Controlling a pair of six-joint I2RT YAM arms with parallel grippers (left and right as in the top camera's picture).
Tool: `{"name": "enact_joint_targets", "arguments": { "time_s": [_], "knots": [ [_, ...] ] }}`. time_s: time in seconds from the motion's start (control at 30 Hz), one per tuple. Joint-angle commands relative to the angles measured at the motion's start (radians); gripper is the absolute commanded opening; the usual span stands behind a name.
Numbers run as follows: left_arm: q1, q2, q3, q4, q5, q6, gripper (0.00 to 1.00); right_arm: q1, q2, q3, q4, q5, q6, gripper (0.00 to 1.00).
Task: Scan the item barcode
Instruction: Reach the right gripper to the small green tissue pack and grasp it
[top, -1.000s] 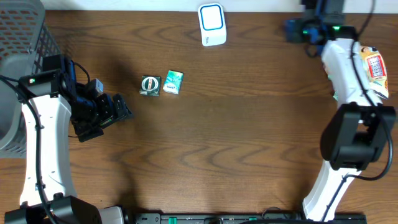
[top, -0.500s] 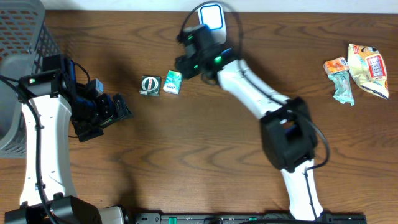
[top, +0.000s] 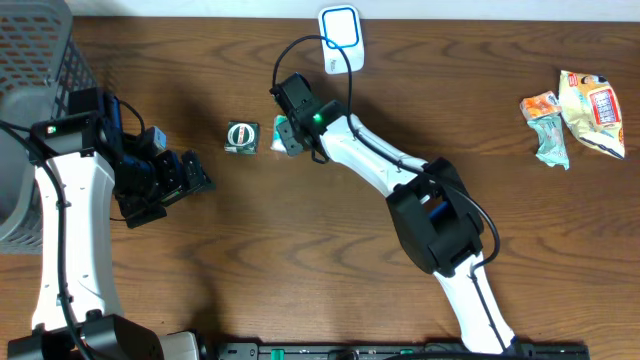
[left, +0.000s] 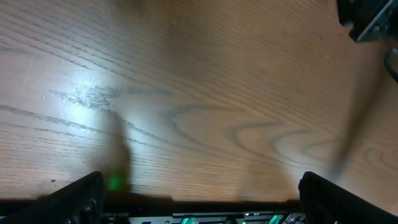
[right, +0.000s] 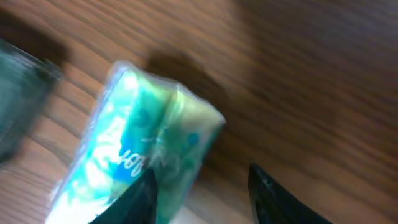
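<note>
— Where is the green packet (right: 152, 140)?
— Flat on the table (top: 300, 250), just beside a dark packet (top: 241, 137), near the white scanner (top: 340, 38).
— And the grippers?
— The right gripper (right: 202, 190) sits over the packet's end, fingers apart, not clamped. The left gripper (left: 200, 193) is spread wide, holding nothing.

Mock shop checkout: wooden table (top: 300, 250), barcode scanner (top: 341, 40), grey basket (top: 40, 50), snack packets (top: 590, 100).

Lettering on the green pack (right: 143, 155) is too blurred to read.
</note>
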Motion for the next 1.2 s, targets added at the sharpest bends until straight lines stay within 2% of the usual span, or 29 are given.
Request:
{"name": "enact_joint_targets", "arguments": {
  "time_s": [0.0, 0.07, 0.2, 0.3, 0.43, 0.53, 0.63, 0.8, 1.03, 1.17],
  "knots": [
    [-0.002, 0.000, 0.002, -0.004, -0.002, -0.005, 0.98, -0.015, 0.009, -0.019, -0.114, 0.175, 0.016, 0.41],
    [-0.002, 0.000, 0.002, -0.004, -0.003, -0.005, 0.98, -0.018, -0.011, -0.019, -0.217, 0.277, 0.043, 0.41],
    [-0.002, 0.000, 0.002, -0.004, -0.002, -0.005, 0.98, -0.015, -0.059, -0.019, -0.342, 0.330, 0.049, 0.42],
    [-0.002, 0.000, 0.002, -0.004, -0.002, -0.005, 0.98, -0.011, -0.095, -0.019, -0.349, 0.329, 0.048, 0.43],
    [-0.002, 0.000, 0.002, -0.004, -0.002, -0.005, 0.98, -0.003, -0.175, -0.019, -0.302, 0.284, 0.048, 0.45],
    [-0.002, 0.000, 0.002, -0.004, -0.002, -0.005, 0.98, -0.006, -0.209, -0.019, -0.169, 0.056, 0.044, 0.47],
    [-0.002, 0.000, 0.002, -0.004, -0.002, -0.005, 0.98, -0.006, -0.200, -0.019, -0.068, -0.055, 0.045, 0.42],
    [-0.002, 0.000, 0.002, -0.004, -0.002, -0.005, 0.98, 0.006, -0.155, -0.019, 0.010, -0.023, 0.045, 0.42],
    [-0.002, 0.000, 0.002, -0.004, -0.002, -0.005, 0.98, 0.004, -0.042, -0.019, 0.025, -0.012, 0.060, 0.43],
    [-0.002, 0.000, 0.002, -0.004, -0.002, -0.005, 0.98, 0.003, -0.041, -0.019, -0.043, 0.179, 0.060, 0.44]
  ]
}}
